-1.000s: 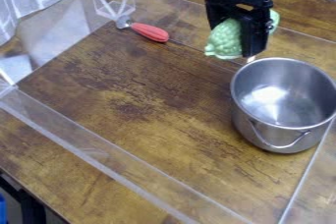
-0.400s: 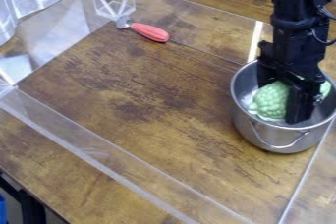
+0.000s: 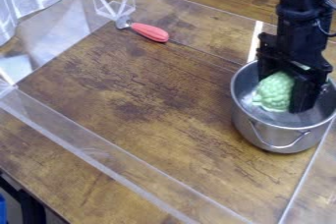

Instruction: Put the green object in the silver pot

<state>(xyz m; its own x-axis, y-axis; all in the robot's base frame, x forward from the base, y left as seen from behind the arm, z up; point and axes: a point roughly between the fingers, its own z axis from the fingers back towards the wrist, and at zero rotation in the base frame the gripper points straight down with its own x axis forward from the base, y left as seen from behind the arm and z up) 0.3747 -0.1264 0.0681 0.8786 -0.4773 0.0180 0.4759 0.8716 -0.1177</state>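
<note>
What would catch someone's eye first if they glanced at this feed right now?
The black gripper stands out at the right, holding the green object down inside the mouth of the silver pot on the wooden table. Next comes the red-handled tool lying alone at the far left, well apart from the pot.

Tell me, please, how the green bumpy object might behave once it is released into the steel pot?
The green object looks oval, so it may roll until the steel pot wall stops it. Its bumpy skin probably aids the gripper hold. It appears light.
</note>
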